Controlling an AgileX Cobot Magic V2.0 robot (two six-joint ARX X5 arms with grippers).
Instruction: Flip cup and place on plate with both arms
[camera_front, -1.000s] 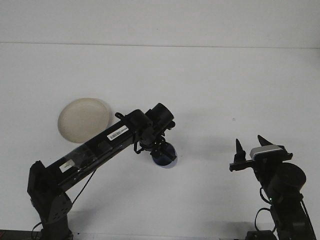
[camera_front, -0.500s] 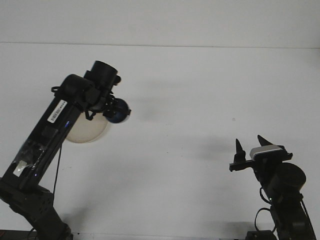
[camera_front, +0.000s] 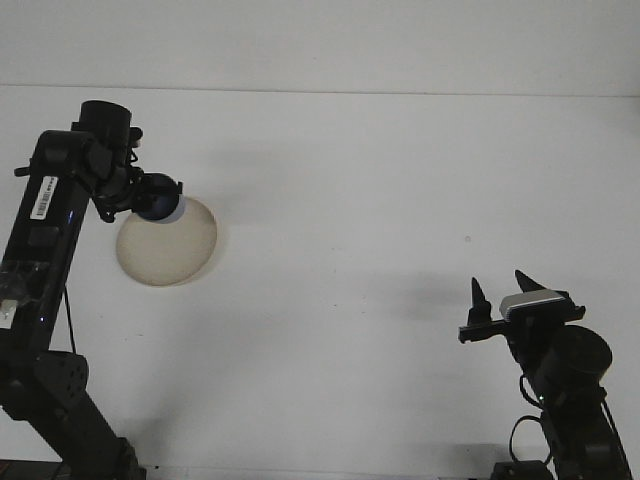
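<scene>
The white table carries one item resting on it: a round, cream-coloured plate, lying flat toward the left side.

The left arm rises steeply from its base at the lower left corner and reaches up along the left edge of the scene. A white label with a barcode is fixed to its upper link. At the top, the wrist bends to the right, and the left hand points toward the plate's upper rim. The left hand is closed around a dark blue cup. The cup is held in the air, one round end facing up, with a paler rim or base turned toward the right. It overlaps the top edge of the plate as seen from the front; whether it touches the plate cannot be determined from this angle. The hand's fingers are largely lost against the dark cup and wrist housing.

The right arm stands low at the lower right corner, well apart from the plate and cup. The right hand points upward with its two black fingers spread apart, holding nothing. A small grey block sits just behind the fingers on the wrist.

A small dark speck marks the table surface above the right hand. A faint shadow falls on the table right of the cup.
</scene>
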